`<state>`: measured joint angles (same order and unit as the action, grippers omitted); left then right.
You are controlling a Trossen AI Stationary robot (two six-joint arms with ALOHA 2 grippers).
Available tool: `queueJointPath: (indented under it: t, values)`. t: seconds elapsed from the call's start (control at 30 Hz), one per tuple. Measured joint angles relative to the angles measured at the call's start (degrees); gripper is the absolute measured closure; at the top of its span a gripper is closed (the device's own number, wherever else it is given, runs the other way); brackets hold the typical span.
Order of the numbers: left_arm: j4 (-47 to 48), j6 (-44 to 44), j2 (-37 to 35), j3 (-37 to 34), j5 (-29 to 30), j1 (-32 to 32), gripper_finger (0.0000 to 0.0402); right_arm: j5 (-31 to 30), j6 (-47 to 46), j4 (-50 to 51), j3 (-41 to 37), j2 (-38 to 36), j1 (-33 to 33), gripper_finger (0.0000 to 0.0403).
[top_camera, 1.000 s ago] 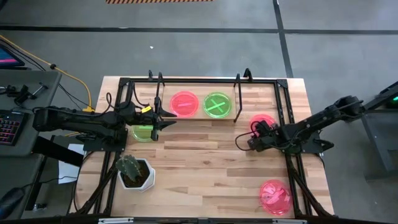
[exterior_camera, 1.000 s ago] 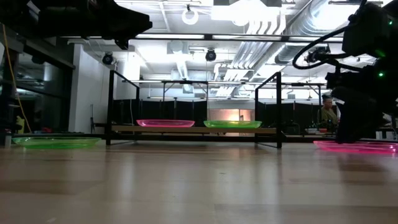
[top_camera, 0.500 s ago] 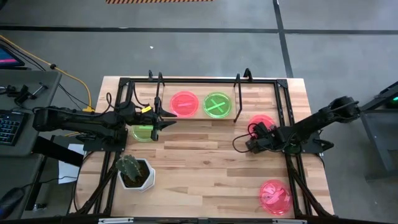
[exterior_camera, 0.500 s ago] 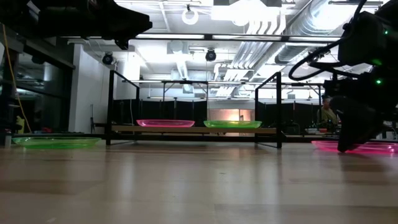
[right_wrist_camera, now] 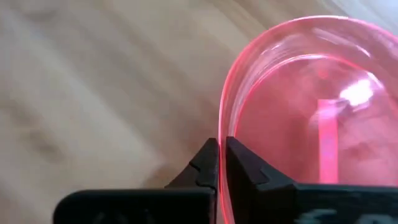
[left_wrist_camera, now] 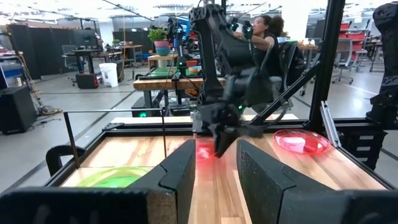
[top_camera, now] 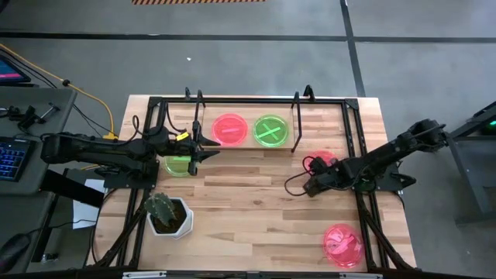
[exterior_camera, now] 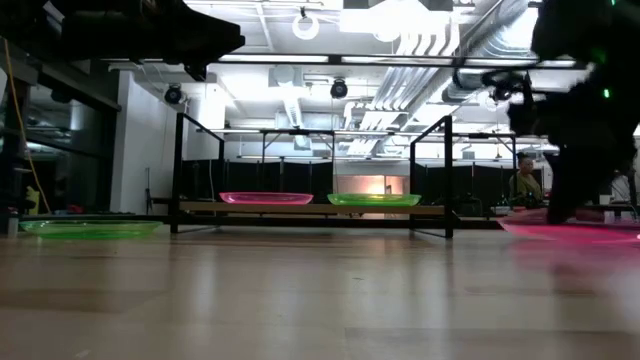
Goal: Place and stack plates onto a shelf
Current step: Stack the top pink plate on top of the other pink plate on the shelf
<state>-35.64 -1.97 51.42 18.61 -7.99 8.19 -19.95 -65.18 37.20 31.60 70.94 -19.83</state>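
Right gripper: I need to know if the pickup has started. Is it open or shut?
Shut. The right gripper has its fingers pinched on the rim of the pink plate lying on the table.

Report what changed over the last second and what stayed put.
The right gripper moved toward the table's middle and shut on the rim of the pink plate right of the shelf. The left gripper, the shelf's two plates and the cactus pot did not move.
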Motion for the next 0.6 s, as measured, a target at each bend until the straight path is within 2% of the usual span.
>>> queueJointPath:
  t: [0.23,0.43,0.6]
  values:
    - [0.0,0.3,0.0,0.0,0.0,0.0,0.0296,5.3,8.4,-0.1,9.3,0.0,-2.9,0.0403]
    - [0.0,0.3,0.0,0.0,0.0,0.0,0.0296,5.3,11.6,-1.0,14.5,0.0,-5.3,0.0403]
    - [0.0,0.3,0.0,0.0,0.0,0.0,0.0296,3.6,15.9,-9.3,15.2,0.0,-6.2,0.0403]
